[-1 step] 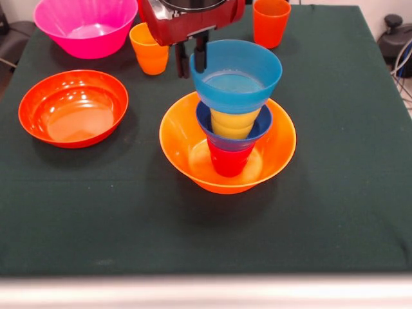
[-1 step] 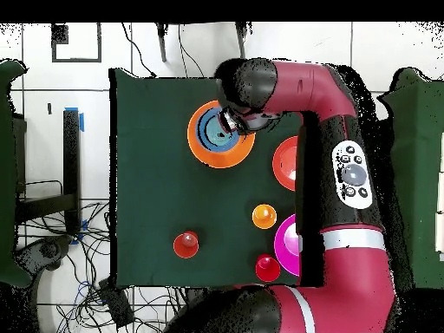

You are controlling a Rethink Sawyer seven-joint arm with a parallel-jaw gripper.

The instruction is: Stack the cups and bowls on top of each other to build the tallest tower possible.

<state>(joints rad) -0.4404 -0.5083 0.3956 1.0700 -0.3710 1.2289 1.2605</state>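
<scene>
At table centre, tower (image 1: 228, 138) is standing in the yellow-orange bowl (image 1: 277, 151) for a wide base; gripper (image 1: 192, 58) is pinching the light blue bowl's (image 1: 235, 74) rim, steadying it atop.

The tower (image 1: 229, 129) is all glossy, smooth plastic: its yellow-orange base bowl (image 1: 278, 149) and light blue top bowl (image 1: 241, 76) catch bright highlights. Left of the tower, the orange-red bowl (image 1: 73, 108) shines the same way, as does the pink bowl (image 1: 85, 26). The table cover (image 1: 335, 193) under the tower looks like matt dark green cloth.
</scene>
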